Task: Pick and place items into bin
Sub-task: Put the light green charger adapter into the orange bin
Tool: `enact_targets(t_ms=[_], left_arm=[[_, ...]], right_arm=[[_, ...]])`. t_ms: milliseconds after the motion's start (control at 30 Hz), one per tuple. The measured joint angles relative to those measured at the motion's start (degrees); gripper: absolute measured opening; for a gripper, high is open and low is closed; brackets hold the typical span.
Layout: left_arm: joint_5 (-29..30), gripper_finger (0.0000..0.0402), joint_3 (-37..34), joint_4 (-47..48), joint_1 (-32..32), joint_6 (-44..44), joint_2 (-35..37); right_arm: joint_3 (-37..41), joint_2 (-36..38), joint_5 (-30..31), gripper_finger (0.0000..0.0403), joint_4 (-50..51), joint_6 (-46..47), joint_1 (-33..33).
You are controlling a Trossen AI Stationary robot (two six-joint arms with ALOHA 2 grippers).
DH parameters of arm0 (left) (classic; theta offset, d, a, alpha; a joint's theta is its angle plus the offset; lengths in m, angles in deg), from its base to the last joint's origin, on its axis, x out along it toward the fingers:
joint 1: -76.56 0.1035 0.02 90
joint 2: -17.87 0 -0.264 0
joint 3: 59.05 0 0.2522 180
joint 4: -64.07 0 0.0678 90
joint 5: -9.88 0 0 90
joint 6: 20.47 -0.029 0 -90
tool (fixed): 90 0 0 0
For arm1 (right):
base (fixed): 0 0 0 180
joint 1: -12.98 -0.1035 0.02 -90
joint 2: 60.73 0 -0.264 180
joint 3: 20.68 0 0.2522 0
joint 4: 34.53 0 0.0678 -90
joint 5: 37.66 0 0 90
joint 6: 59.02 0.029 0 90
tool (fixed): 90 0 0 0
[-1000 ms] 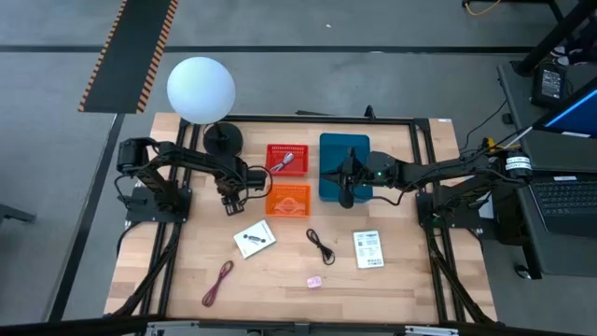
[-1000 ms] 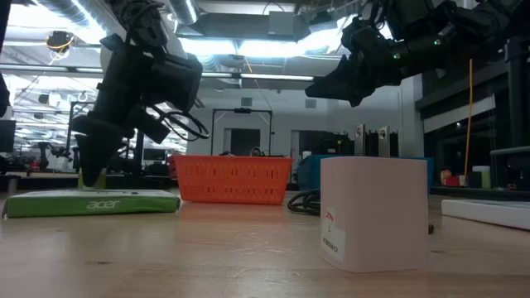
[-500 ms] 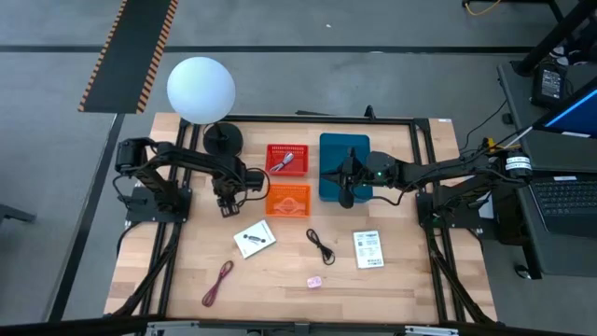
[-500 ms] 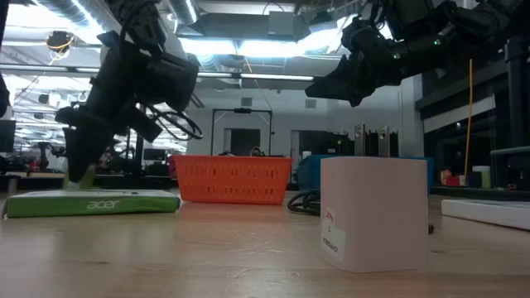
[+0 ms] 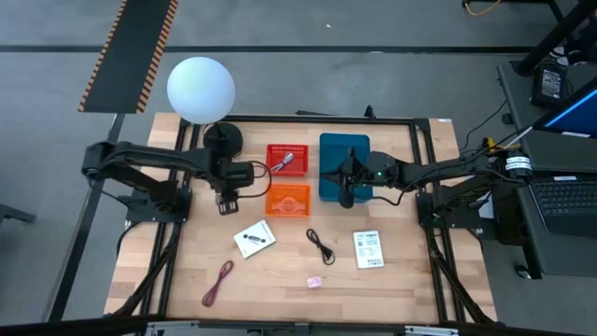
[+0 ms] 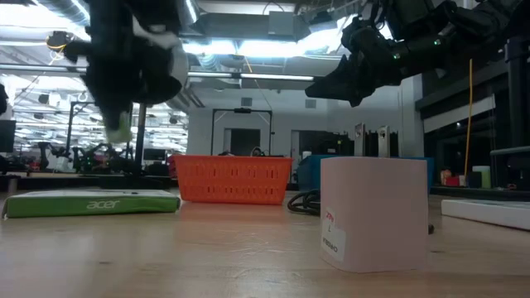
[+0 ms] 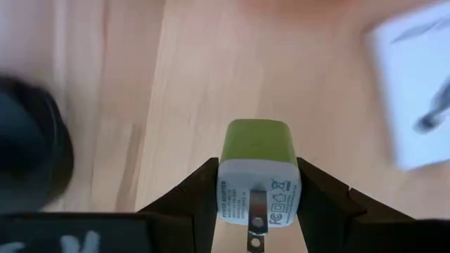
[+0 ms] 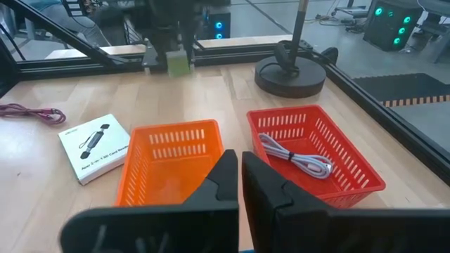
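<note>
The charger (image 7: 258, 172), a small rounded block with a glossy green body and a white printed end face carrying a metal prong, sits clamped between the jaws of the left gripper (image 7: 257, 184), held clear of the tabletop (image 5: 280, 280) just beside the orange bin (image 5: 287, 200). In the high view that gripper (image 5: 227, 200) hangs off the bin's left edge, above and apart from the nearer packet (image 5: 254, 239). Judged step: carry phase, item lifted and not yet released. The next move calls for a short travel sideways over a bin, then opening the jaws with the block above the basket floor, not its rim. The orange bin and the red bin (image 5: 286, 159) are slotted plastic baskets with thin lattice walls; the red one holds a coiled pale cable (image 8: 295, 156). A solid blue bin (image 5: 332, 154) stands beside them. The right gripper (image 5: 347, 196) waits over the blue bin, jaws shut and holding nothing. Still loose on the bare wood: a second flat white packet (image 5: 368, 248), a limp black cord (image 5: 321, 245), a dark-red cord (image 5: 218, 283) and a tiny pink piece (image 5: 314, 281).
</note>
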Motion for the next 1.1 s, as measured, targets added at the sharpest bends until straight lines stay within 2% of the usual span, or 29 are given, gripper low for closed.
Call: enact_targets(t_ms=[133,200,400,700,900,1000,1100], left_arm=[[0.0,0.0146,-0.9,-6.7,-2.9,-0.6,6.4],[-0.1,0.0146,-1.5,-10.5,-4.3,-1.5,9.2],[-0.9,0.0146,-6.1,-23.0,-8.4,-7.4,13.5],[-3.5,0.0146,-18.4,-48.5,-8.6,-15.0,15.8],[-4.8,0.0146,-22.5,-56.9,-7.7,-15.3,15.8],[-7.8,0.0146,-24.0,-61.8,-7.7,-17.6,15.8],[-7.6,0.0146,-25.1,-65.3,-7.6,-18.4,15.8]], right_arm=[[0.0,0.0,-0.5,0.0005,0.0,0.0,0.0],[0.0,0.6,-2.5,0.0005,0.3,-0.1,0.0],[-0.1,3.4,-4.5,0.0005,1.7,0.0,-0.1],[-0.1,3.6,-4.4,0.0005,2.5,0.1,-3.0],[-0.1,3.6,-4.0,0.0005,3.1,0.0,-5.0],[-0.1,3.6,-2.2,0.0005,3.1,0.1,-5.9],[-0.1,3.6,-0.2,0.0005,3.0,0.2,-6.8]])
